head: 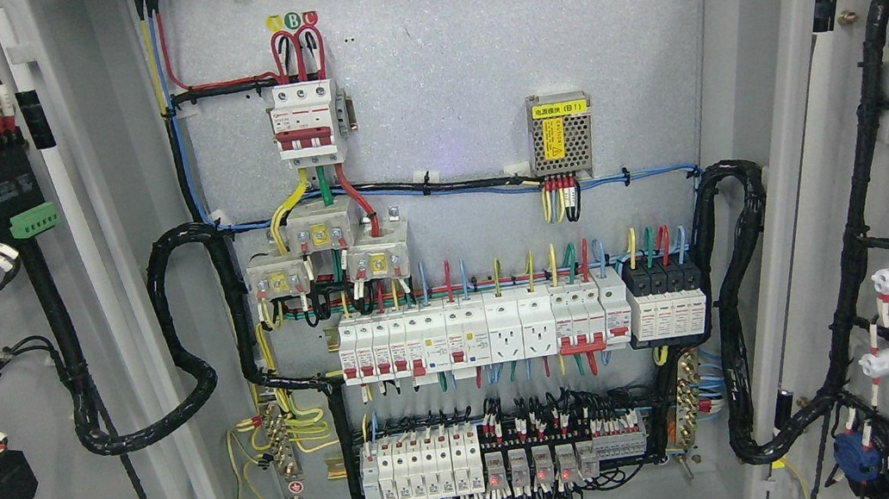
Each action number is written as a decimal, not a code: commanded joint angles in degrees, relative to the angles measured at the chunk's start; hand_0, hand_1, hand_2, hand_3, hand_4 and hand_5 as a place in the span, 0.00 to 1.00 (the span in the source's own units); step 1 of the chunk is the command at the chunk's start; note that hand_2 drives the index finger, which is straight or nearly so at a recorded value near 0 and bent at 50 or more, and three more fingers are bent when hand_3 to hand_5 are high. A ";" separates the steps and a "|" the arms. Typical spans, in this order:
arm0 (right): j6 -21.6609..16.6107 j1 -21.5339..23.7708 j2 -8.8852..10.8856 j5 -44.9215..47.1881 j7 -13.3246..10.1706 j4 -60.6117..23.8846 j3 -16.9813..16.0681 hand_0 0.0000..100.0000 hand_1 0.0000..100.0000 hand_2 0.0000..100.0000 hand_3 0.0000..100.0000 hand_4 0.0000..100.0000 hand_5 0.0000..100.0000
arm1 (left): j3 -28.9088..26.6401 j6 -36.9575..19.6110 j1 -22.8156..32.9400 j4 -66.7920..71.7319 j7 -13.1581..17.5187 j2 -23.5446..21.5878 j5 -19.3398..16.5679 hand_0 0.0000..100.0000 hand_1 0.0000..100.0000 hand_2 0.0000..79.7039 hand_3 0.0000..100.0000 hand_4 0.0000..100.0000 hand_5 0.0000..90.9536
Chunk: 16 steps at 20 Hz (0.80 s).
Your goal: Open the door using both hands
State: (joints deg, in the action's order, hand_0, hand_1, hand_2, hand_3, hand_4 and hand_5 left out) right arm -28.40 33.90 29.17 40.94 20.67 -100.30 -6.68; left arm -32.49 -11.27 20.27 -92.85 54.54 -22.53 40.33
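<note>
Standing wide open: left door [8, 363], right door [884, 222]; hands out of view.

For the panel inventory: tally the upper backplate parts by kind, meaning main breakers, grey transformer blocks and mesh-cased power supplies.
main breaker: 1
grey transformer blocks: 3
mesh-cased power supply: 1
Total: 5

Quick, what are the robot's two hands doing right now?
Left hand: not in view.
Right hand: not in view.
Only the open cabinet shows.
</note>
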 commanded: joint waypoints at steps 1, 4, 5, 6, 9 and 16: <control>-0.07 -0.50 1.60 0.64 0.51 4.50 -3.07 0.22 0.00 0.00 0.00 0.00 0.00 | -3.28 0.02 -1.11 10.84 0.04 -8.48 4.22 0.29 0.00 0.03 0.03 0.03 0.00; 0.01 -1.38 1.60 0.64 0.69 5.38 -3.34 0.22 0.00 0.00 0.00 0.00 0.00 | -3.19 0.02 -2.59 13.83 0.13 -10.87 5.29 0.29 0.00 0.04 0.03 0.03 0.00; -0.07 -1.46 1.60 0.64 0.69 5.47 -3.34 0.22 0.00 0.00 0.00 0.00 0.00 | -2.93 0.02 -3.04 14.53 0.13 -11.22 5.38 0.29 0.00 0.04 0.03 0.03 0.00; 0.01 -1.46 1.60 0.64 0.60 5.47 -3.86 0.22 0.00 0.00 0.00 0.00 0.00 | -2.76 0.02 -3.56 15.41 0.21 -11.57 5.38 0.29 0.00 0.04 0.03 0.03 0.00; 0.01 -1.73 1.60 0.64 0.69 6.17 -4.92 0.22 0.00 0.00 0.00 0.00 0.00 | -2.31 0.02 -4.27 16.74 0.21 -12.10 5.38 0.29 0.00 0.04 0.03 0.03 0.00; 0.01 -1.82 1.42 0.55 0.69 6.17 -4.74 0.22 0.00 0.00 0.00 0.00 0.00 | -2.14 0.02 -4.71 16.91 0.21 -12.54 5.38 0.29 0.00 0.03 0.03 0.03 0.00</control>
State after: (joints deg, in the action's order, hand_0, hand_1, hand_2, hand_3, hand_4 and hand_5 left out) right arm -28.43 32.26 30.35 41.54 21.40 -95.76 -10.09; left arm -34.37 -11.27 16.24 -80.63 54.76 -31.63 45.37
